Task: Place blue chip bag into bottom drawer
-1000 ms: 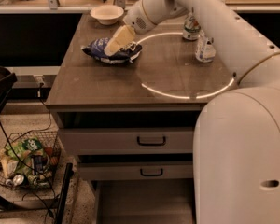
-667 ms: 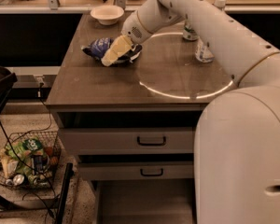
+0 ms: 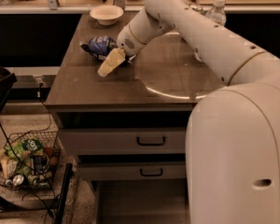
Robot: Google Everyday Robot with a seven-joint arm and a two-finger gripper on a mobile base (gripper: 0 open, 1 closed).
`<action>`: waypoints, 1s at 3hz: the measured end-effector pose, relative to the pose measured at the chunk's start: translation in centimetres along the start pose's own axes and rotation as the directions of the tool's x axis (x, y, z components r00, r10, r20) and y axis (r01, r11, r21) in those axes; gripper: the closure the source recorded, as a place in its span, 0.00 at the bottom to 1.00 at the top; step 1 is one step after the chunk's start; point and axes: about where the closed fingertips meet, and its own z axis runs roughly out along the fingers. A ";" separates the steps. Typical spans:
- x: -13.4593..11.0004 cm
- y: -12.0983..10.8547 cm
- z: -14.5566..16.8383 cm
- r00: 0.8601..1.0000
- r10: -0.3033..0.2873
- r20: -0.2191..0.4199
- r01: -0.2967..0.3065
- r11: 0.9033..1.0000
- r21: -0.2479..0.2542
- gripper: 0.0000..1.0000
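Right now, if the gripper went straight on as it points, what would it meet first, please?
Probably the tabletop: the gripper slants down and left, its tip beyond the blue chip bag beside it, though depth is unclear.

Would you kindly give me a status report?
Tool beside blue chip bag on table. Bag not yet in bottom drawer. Drawer open; no obstruction seen.

The gripper [image 3: 110,63] is over the left part of the cabinet top [image 3: 84,90]. Just behind it, slightly left, lies the blue chip bag [image 3: 97,45], with a bowl [image 3: 106,14] farther behind. A bottle [image 3: 216,12] stands far to its right. Below it, under two drawer fronts [image 3: 149,141], the bottom drawer [image 3: 140,204] stands pulled out. A wire basket [image 3: 37,133] sits on the floor, lower left.
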 end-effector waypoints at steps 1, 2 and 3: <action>-0.1 0.0 -0.1 1.000 0.001 -0.002 -0.001 1.000 -0.001 0.40; -0.7 0.1 -0.7 1.000 0.001 -0.002 -0.001 1.000 -0.001 0.72; -0.9 0.1 -0.9 1.000 0.001 -0.002 -0.001 1.000 -0.001 0.94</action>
